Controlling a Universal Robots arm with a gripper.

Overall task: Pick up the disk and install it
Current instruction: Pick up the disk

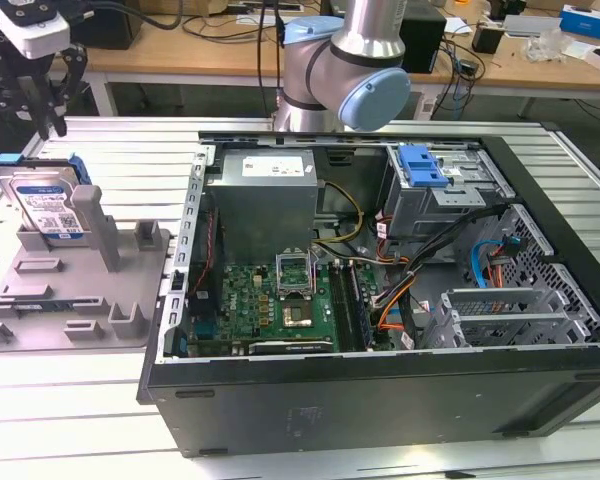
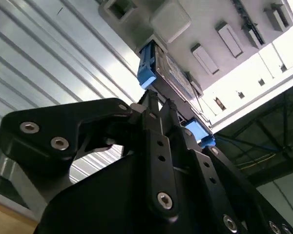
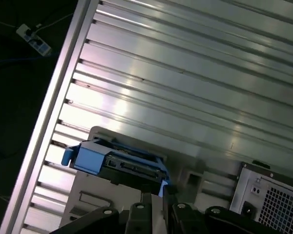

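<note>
- The disk (image 1: pixel 48 205) stands on edge in the grey fixture (image 1: pixel 130 245), at the exterior view's left
- The gripper (image 1: pixel 44 122) hovers above it, fingers close together, holding nothing
- It should probably widen and centre over the disk's top edge

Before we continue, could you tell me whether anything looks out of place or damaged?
Nothing stands out: the disk stands on edge in its grey holder, the hand hovers above it, and the computer case lies open.

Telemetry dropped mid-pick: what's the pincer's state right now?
Pincer: nearly closed; it is clear of the disk, which stands in the grey holder.
</note>
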